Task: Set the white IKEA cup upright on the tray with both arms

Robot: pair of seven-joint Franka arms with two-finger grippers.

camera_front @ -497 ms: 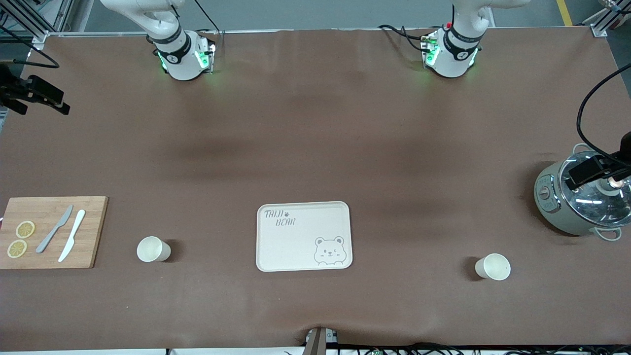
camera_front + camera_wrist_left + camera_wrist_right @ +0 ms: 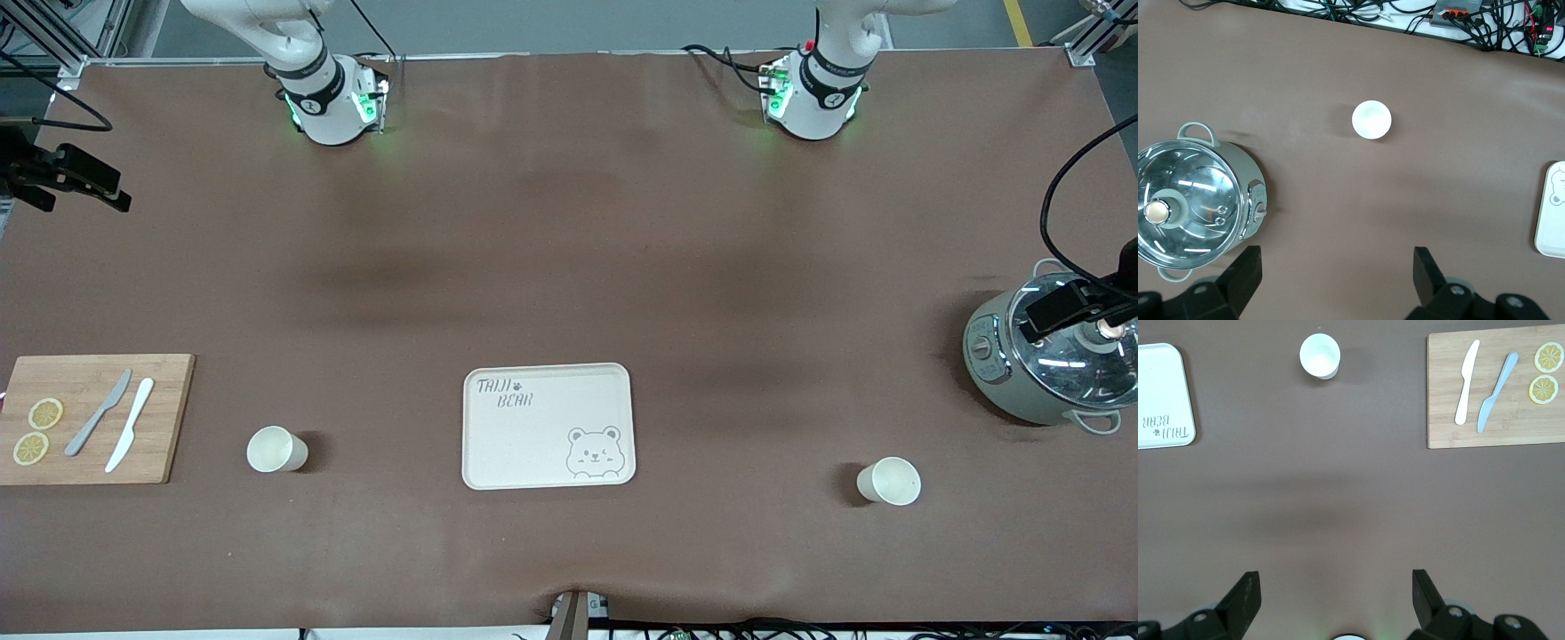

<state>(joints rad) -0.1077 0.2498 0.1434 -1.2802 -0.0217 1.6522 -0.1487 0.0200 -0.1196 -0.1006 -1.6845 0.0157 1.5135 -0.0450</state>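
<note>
Two white cups stand upright on the brown table. One cup (image 2: 276, 449) is between the cutting board and the cream tray (image 2: 533, 449); the right wrist view shows it too (image 2: 1319, 355). The other cup (image 2: 889, 481) stands toward the left arm's end and also shows in the left wrist view (image 2: 1371, 119). The tray holds nothing; its edge shows in both wrist views (image 2: 1555, 223) (image 2: 1161, 387). My right gripper (image 2: 1335, 597) is open and empty, high over bare table. My left gripper (image 2: 1337, 277) is open and empty, high up beside the pot.
A grey pot with a glass lid (image 2: 1049, 369) (image 2: 1191, 200) stands at the left arm's end. A wooden cutting board (image 2: 169, 418) (image 2: 1445, 420) with two knives and two lemon slices lies at the right arm's end. Cables run along the table's front edge.
The right gripper has shifted slightly down in the front view. The cups, the tray and the left gripper have not moved.
</note>
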